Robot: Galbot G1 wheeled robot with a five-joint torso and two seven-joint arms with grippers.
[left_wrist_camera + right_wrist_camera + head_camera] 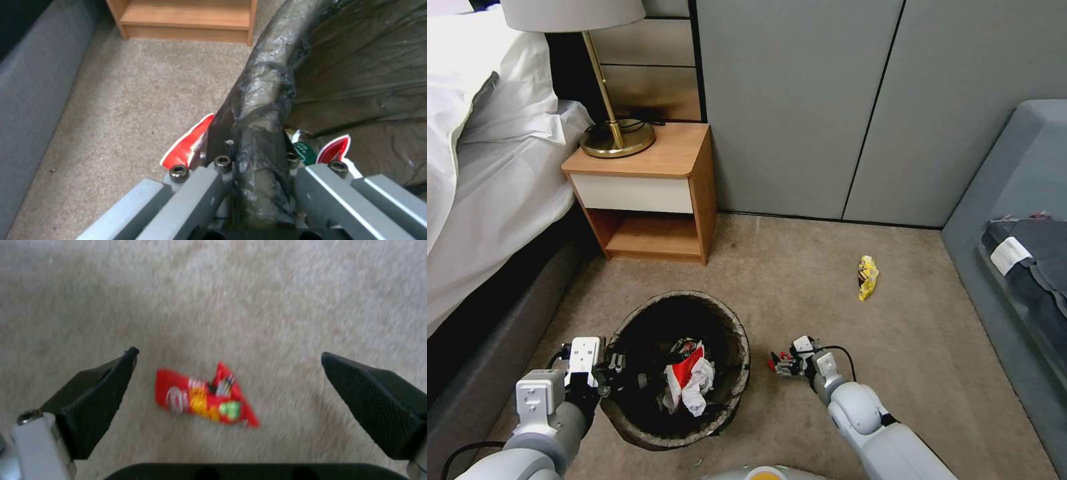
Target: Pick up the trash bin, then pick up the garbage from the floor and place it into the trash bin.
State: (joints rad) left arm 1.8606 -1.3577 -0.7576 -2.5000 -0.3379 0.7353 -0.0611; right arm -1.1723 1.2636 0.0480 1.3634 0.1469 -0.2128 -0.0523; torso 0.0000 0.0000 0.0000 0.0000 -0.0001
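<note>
Clamping the trash bin [680, 373] by its dark bag-lined rim, the left gripper [617, 370] holds it; wrappers and tissue lie inside. Right gripper [227, 380], fingers apart, hangs over a red wrapper [204, 400], its print unreadable. A yellow wrapper [867, 277] lies on the carpet [800, 280].

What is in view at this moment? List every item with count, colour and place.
trash bin: 1, dark liner, carpet centre, wrappers and tissue inside
yellow wrapper: 1, carpet, toward the sofa
red wrapper: 1, carpet, under the right gripper
nightstand: 1, wood, beside the bed
lamp: 1, brass, on the nightstand
bed: 1, white, left
sofa: 1, grey, right
left gripper: 1, shut on the bin rim
right gripper: 1, open, above the red wrapper
</note>
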